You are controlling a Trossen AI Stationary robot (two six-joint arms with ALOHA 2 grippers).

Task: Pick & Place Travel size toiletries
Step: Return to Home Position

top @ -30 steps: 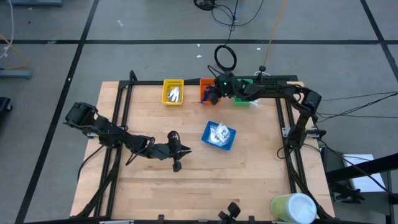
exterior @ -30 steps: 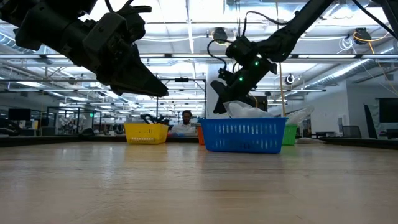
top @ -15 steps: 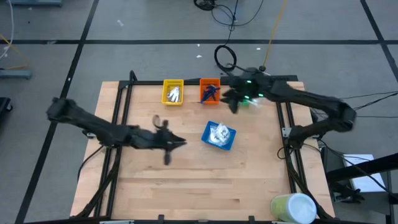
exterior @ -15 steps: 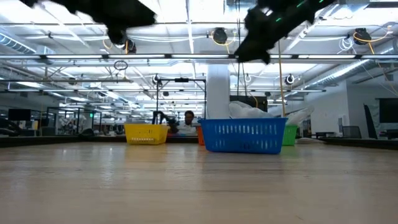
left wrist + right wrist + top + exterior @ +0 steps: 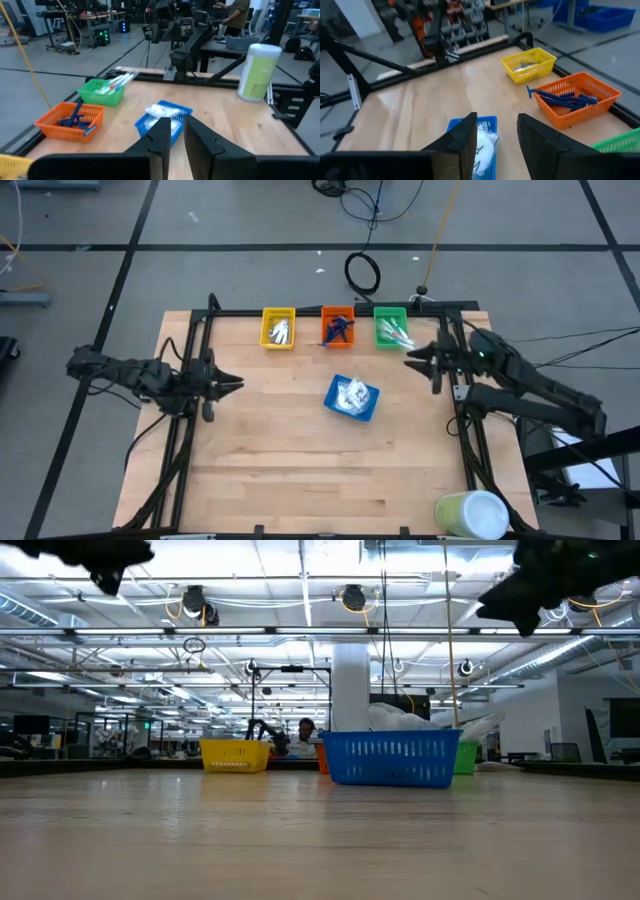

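Two arms have swung clear within the last second. The right gripper [image 5: 418, 360], which was over the far row of trays, is now back by the table's right rail. The left gripper [image 5: 222, 385], lately stretched toward mid-table, has drawn back to the left rail. Both carry nothing: the right one's fingers stand well apart, the left one's only a narrow slit apart.

The blue razors [image 5: 338, 330] lie in the orange tray [image 5: 326, 340]. White sachets [image 5: 352, 394] fill the blue tray [image 5: 337, 409], and slim sticks [image 5: 396, 333] rest in the green tray [image 5: 379, 315]. What seem to be silvery packets [image 5: 280, 331] sit in the yellow tray [image 5: 267, 340]. No loose item shows on the table [image 5: 300, 470], so the sorting looks finished and only the retreat to rest remains.

Three trays line the far edge side by side, and the blue one stands alone nearer the middle. The pale cylinder [image 5: 472, 515] sits at the near right corner, well apart from both arms. Bare wood lies open between the rails.
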